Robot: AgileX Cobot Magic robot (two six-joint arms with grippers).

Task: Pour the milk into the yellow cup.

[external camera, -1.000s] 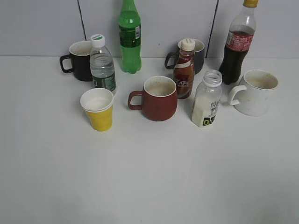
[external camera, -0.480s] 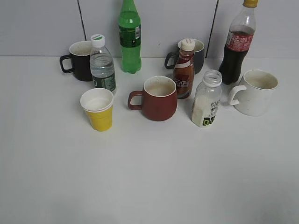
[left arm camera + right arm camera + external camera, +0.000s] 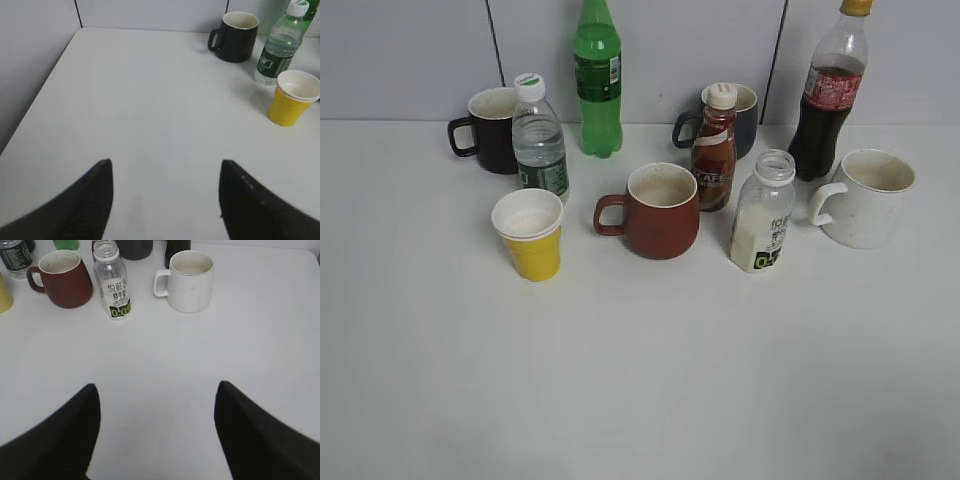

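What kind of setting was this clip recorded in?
Probably a lab or staged test bench, not a kitchen: a bare white table, plain grey wall panels behind, and assorted drinks lined up, such as the capless clear milk bottle and small yellow paper cup.

The right pincer (image 3: 156,405) gapes empty above the desk (image 3: 260,340); ahead stand milk (image 3: 113,281) and white mug (image 3: 190,281).

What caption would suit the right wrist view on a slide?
Open right gripper faces the uncapped milk bottle, between a red-brown mug and a white mug.
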